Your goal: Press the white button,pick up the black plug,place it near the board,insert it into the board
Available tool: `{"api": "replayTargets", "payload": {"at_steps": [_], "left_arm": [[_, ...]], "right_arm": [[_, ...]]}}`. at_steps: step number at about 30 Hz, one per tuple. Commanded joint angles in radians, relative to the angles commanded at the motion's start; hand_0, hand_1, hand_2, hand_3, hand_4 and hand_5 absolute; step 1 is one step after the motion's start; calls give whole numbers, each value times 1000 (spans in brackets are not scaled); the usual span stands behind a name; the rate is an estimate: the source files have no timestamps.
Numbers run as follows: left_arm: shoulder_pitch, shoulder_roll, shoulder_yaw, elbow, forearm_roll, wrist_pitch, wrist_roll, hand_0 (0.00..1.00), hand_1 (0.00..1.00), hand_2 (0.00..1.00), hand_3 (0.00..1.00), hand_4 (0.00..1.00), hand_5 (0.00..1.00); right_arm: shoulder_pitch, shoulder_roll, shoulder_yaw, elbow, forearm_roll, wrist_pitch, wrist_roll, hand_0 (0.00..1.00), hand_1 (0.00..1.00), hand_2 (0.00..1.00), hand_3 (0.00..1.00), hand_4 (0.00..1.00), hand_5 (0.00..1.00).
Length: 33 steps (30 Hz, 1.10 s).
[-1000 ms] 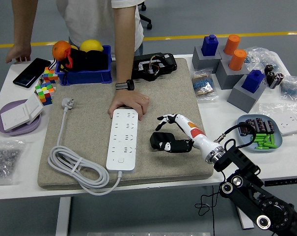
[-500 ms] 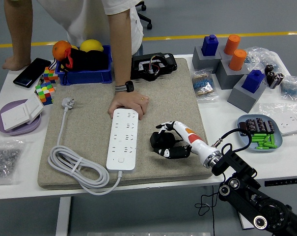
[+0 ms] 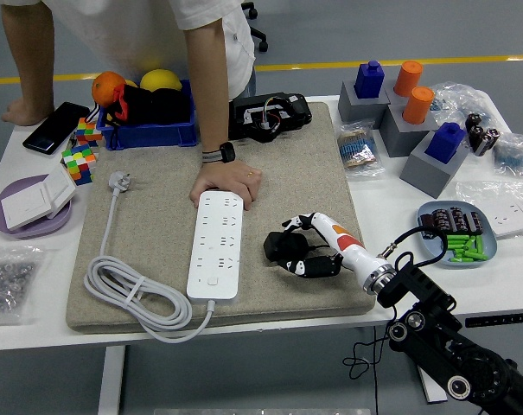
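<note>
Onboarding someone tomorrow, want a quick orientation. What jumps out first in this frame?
The robot's right hand, reaching in from the lower right, has its fingers curled around the black plug on the grey mat, just right of the white power strip. A person's hand rests flat at the strip's far end. The strip's white cable lies coiled on the mat's left side.

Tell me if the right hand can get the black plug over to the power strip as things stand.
Probably yes. The right hand is around the black plug, and the mat between it and the power strip is bare. The person's hand only covers the strip's far end.
</note>
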Motion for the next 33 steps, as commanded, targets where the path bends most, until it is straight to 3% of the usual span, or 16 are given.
{"api": "replayTargets", "payload": {"at_steps": [12,13,18,19,24,25,33], "left_arm": [[-4,-1,6,0,-7,0,-1,650,640,634,679,522,102],[-4,0,6,0,-6,0,0,650,640,633,679,523,103],[-4,0,6,0,-7,0,-1,650,640,633,679,523,103],[-4,-1,6,0,-7,0,-1,649,640,633,679,522,104],[-5,-1,7,0,-10,0,-1,649,640,633,679,522,104],[-5,-1,7,0,-10,1,-1,650,640,634,679,521,103],[-7,0,12,0,-17,0,-1,650,640,634,679,521,103]], "right_arm": [[7,0,-12,-28,15,-14,28,727,708,692,528,860,82],[7,-1,-14,-28,15,-16,30,611,649,610,506,838,50],[7,-1,-18,-28,20,-10,33,611,649,610,506,838,50],[7,-1,-19,-28,21,-10,33,470,521,527,470,836,2],[8,0,-21,-27,26,-15,45,470,521,527,470,836,2],[9,-1,-21,-27,25,-19,48,416,467,486,419,805,2],[9,-3,-22,-28,2,-34,53,404,448,473,434,782,2]]}}
